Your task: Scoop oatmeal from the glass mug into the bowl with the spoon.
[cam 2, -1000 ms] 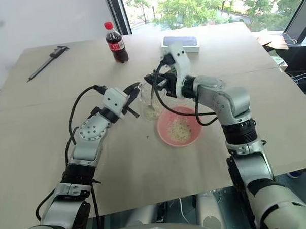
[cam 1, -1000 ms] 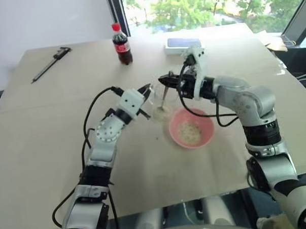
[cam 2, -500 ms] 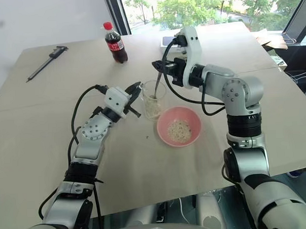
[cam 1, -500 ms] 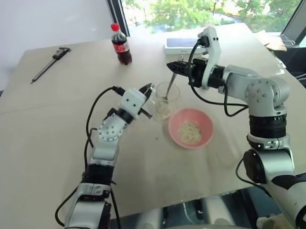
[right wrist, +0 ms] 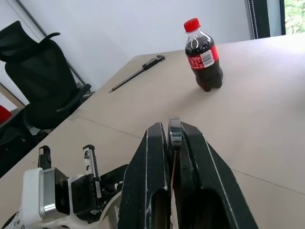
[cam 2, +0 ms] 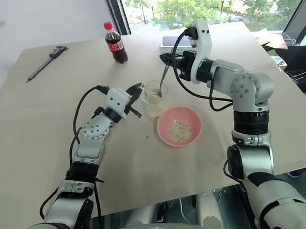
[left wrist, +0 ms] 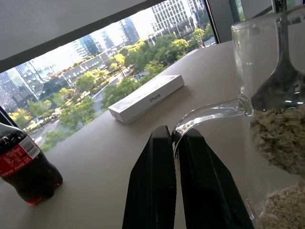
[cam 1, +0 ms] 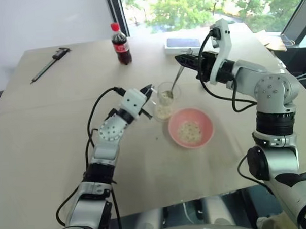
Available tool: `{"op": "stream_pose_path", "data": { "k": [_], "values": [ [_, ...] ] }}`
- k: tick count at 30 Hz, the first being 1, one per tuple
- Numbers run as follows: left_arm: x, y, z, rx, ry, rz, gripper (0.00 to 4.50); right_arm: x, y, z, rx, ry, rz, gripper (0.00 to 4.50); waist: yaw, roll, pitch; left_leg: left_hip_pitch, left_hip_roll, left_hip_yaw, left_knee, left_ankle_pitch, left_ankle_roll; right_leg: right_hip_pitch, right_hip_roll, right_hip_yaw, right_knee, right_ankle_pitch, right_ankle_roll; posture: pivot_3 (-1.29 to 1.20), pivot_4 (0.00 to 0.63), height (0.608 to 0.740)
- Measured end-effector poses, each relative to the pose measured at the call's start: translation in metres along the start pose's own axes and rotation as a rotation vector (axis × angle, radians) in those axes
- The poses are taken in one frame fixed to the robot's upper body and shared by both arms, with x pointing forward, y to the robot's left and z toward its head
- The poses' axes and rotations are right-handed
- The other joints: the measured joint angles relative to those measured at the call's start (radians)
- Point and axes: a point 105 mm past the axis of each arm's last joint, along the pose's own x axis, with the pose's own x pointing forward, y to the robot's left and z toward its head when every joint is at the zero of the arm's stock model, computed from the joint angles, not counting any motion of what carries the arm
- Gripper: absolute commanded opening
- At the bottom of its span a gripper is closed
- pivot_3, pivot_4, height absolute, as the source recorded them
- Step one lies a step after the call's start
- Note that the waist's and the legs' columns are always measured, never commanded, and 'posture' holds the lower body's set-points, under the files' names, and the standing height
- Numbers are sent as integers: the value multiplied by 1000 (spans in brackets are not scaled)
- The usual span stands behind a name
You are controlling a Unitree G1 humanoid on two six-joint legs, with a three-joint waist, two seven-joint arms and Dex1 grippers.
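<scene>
Oatmeal (left wrist: 274, 138) is sitting in the glass mug (cam 1: 165, 101) beside the bowl (cam 1: 190, 128); the left end effector (left wrist: 174, 138) is pinching its handle, the right end effector (cam 1: 181, 58) is clamping the spoon (cam 1: 173, 83).

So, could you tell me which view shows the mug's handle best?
The left wrist view: the glass mug's handle curves straight into the shut left gripper, close up. In the eye views that gripper mostly hides it; the right wrist view looks past it.
</scene>
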Motion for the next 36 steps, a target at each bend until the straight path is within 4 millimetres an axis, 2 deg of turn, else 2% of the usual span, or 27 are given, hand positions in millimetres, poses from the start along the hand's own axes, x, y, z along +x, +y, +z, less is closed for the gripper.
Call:
{"op": "stream_pose_path", "data": {
  "k": [16,27,36],
  "values": [
    [3,0,0,-4,-2,0,61,-10,-10,5,78,-25,-51,0,0,0,0,0,0,0,0,0,0,0,0,0,0,0,0,0,150,740],
    [3,-1,0,-9,-4,0,61,-22,-27,12,224,-98,-127,0,0,0,0,0,0,0,0,0,0,0,0,0,0,0,0,0,150,740],
    [4,-2,-1,-16,-7,1,61,-26,-29,13,221,-104,-157,0,0,0,0,0,0,1,0,0,0,0,0,1,0,0,0,0,150,740]
  ]
}}
